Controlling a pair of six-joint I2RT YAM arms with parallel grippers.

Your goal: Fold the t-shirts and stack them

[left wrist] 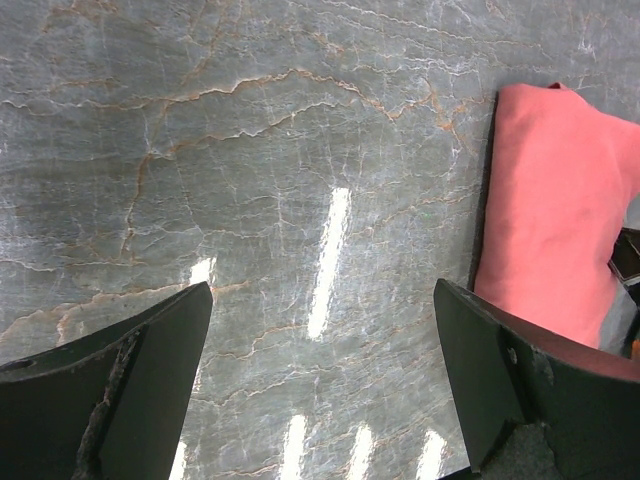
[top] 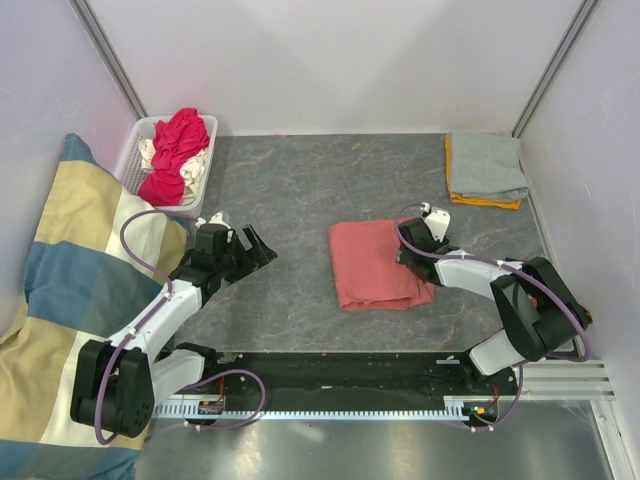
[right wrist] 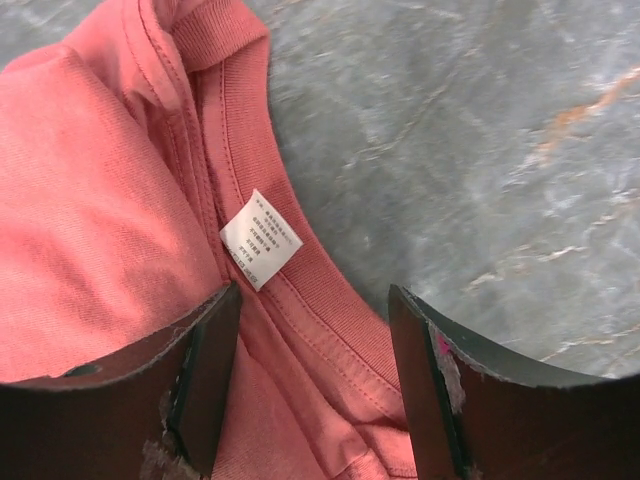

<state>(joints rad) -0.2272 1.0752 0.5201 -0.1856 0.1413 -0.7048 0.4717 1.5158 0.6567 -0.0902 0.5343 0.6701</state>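
A salmon-pink t-shirt [top: 372, 266] lies folded in the middle of the table. My right gripper [top: 408, 245] sits low over its right edge. In the right wrist view its jaws stand apart astride the ribbed collar [right wrist: 320, 290], just below the white neck label [right wrist: 260, 238]; the right gripper [right wrist: 315, 330] is open, with fabric between the fingers but not pinched. My left gripper [top: 266, 251] hovers open over bare table to the left of the shirt. The left wrist view shows the left gripper [left wrist: 320, 330] with nothing between its fingers and the pink shirt [left wrist: 560, 200] off to the right.
A folded grey tee [top: 487, 163] lies on an orange one [top: 484, 201] at the back right. A white lattice basket [top: 135, 158] at the back left holds a magenta-red tee [top: 180, 145] and a cream one. A striped cushion [top: 65, 270] fills the left side.
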